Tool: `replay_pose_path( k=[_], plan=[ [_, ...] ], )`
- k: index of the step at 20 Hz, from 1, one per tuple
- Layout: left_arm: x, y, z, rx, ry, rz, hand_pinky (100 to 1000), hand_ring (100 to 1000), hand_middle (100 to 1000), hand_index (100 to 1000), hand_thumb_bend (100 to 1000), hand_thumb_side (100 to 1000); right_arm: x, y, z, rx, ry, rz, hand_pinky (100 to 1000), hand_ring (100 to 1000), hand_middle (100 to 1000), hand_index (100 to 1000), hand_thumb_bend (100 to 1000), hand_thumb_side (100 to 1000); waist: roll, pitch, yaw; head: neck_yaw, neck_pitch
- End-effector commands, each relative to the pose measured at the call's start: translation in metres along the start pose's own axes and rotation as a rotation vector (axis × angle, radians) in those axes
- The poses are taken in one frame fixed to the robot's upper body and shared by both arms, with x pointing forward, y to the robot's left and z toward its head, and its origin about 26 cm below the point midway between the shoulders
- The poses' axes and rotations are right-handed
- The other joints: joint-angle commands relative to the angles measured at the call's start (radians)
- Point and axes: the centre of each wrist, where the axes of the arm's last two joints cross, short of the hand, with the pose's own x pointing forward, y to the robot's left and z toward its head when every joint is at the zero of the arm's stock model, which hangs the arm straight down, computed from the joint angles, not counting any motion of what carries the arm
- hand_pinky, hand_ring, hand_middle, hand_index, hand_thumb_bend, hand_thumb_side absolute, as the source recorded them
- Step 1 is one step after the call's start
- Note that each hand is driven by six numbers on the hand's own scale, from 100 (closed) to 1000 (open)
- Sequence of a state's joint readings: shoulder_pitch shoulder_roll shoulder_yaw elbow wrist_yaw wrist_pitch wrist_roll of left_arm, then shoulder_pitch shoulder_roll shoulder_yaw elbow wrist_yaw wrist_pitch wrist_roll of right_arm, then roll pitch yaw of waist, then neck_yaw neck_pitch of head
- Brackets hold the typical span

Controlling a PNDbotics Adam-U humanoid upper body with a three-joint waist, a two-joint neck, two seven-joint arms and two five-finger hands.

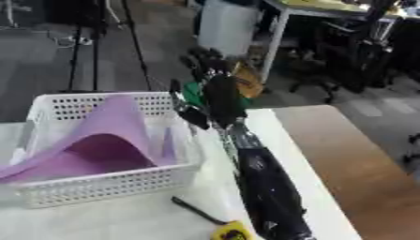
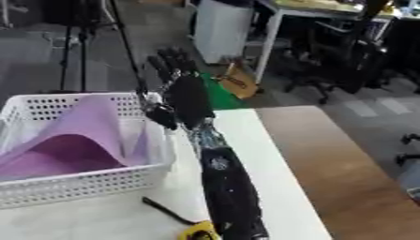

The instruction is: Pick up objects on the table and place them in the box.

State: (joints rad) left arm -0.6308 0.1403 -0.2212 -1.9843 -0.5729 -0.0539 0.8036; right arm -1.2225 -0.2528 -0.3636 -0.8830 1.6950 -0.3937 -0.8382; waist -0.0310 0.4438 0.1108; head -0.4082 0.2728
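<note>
hand: my right hand (image 2: 187, 96), frame center, fingers straight and apart, holding nothing
box: white basket (image 1: 98, 185), left, purple sheet (image 1: 102, 140) inside
target: yellow-black thing (image 1: 231, 232), bottom edge on surface (image 1: 123, 220)
next: lower hand, approach from above

A basket (image 1: 98, 185) sat left on the table (image 1: 123, 220), a sheet (image 1: 98, 145) in it; the right hand (image 2: 187, 101) rose right of it.
</note>
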Motion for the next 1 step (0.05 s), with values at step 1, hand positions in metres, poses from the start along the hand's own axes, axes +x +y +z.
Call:
replay_pose_path(
  k=[1],
  plan=[
    [0.0027,0.0023,-0.0049,0.020,-0.017,-0.002,709,560,481,735,100,951,-0.0139,-0.0204,-0.0222,-0.148,-0.020,-0.027,869,848,813,855,100,1000,0.005,-0.037,-0.005,0.012,0.011]
  ],
)
